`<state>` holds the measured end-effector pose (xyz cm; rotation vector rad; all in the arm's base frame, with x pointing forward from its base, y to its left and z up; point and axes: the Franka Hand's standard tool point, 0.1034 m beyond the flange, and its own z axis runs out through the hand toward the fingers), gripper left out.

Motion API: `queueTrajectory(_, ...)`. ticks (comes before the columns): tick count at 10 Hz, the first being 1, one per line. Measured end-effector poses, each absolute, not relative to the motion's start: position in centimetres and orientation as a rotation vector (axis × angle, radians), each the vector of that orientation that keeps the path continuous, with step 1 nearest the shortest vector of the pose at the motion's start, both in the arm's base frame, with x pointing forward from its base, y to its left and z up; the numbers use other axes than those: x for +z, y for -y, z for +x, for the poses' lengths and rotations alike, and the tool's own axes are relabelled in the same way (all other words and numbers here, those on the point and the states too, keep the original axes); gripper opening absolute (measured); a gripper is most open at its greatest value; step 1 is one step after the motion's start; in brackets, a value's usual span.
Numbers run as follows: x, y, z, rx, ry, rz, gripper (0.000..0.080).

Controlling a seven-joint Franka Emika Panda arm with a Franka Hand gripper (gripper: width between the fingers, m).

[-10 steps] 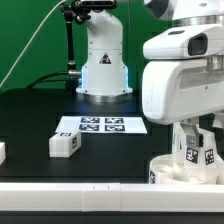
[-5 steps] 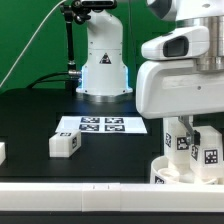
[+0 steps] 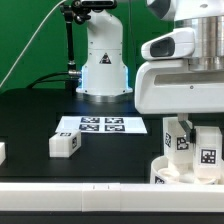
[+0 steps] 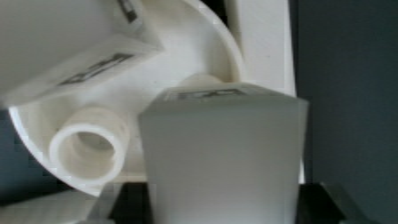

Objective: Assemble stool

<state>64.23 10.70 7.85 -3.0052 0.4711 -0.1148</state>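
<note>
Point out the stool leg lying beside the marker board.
The leg on the black table off the marker board's corner, on the exterior view's left. It lies apart; the other two legs stand at the seat on that view's right.

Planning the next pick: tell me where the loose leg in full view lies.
In the exterior view, the loose leg lies toward that view's left, just off the near left corner of the marker board, far from the seat at lower right.

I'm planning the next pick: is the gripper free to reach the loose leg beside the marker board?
Probably not yet: the gripper looks shut on another leg at the seat. The loose leg itself lies unobstructed on the table.
</note>
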Motion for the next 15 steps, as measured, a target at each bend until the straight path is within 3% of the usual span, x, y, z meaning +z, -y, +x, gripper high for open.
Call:
queueTrajectory(7, 7.80, -10.86, 63.52, -0.055, -1.444, -2.590, 0.0338)
queueTrajectory(15, 7.85, -11.28, 63.43, 0.066, -2.027, -2.081, 0.0338)
